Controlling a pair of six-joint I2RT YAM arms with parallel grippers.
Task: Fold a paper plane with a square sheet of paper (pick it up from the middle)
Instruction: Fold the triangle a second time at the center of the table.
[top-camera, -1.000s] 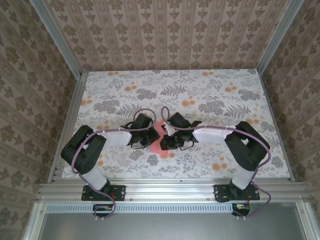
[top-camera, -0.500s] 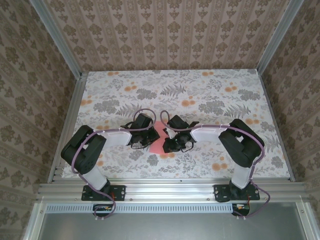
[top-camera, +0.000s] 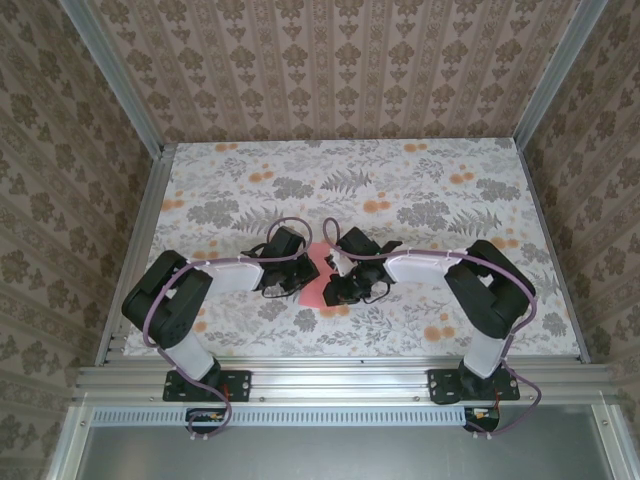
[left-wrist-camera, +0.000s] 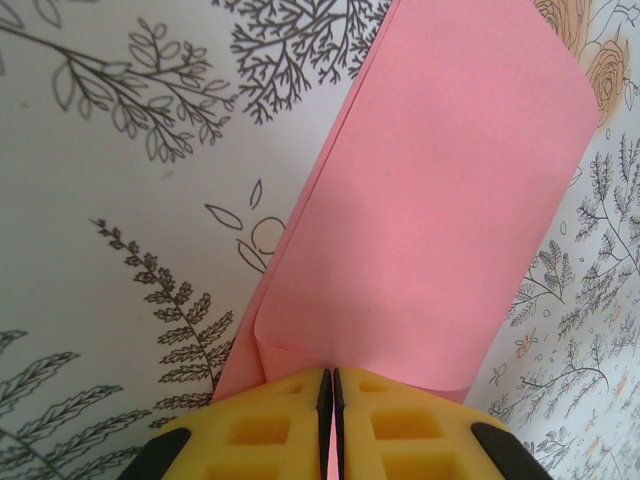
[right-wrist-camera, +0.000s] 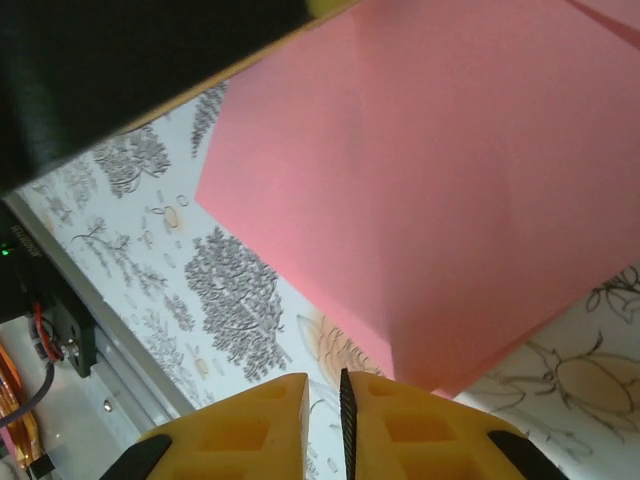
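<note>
Spreading under both arms: desk (top-camera: 420, 180), printed with grey ferns and orange flowers. Sitting near its middle, a little toward the near edge, between the two wrists: square sheet of paper (top-camera: 316, 290), salmon pink and plain. Seen from the left wrist, bent over on itself in a soft rounded fold, two layers showing along the left side, running away from the fingers toward the far right. Cannot tell whether resting on the desk or raised off it.

Coming in from the left: left end effector (left-wrist-camera: 327, 385), yellow fingers pressed together with barely a slit between them, clenched on the near edge of the pink fold. Coming in from the right: right end effector (right-wrist-camera: 325, 385), fingers parted by a narrow gap with desk print visible through it, grasping nothing. Just beyond its right finger, close by but not between the fingers: a corner of the paper.
</note>
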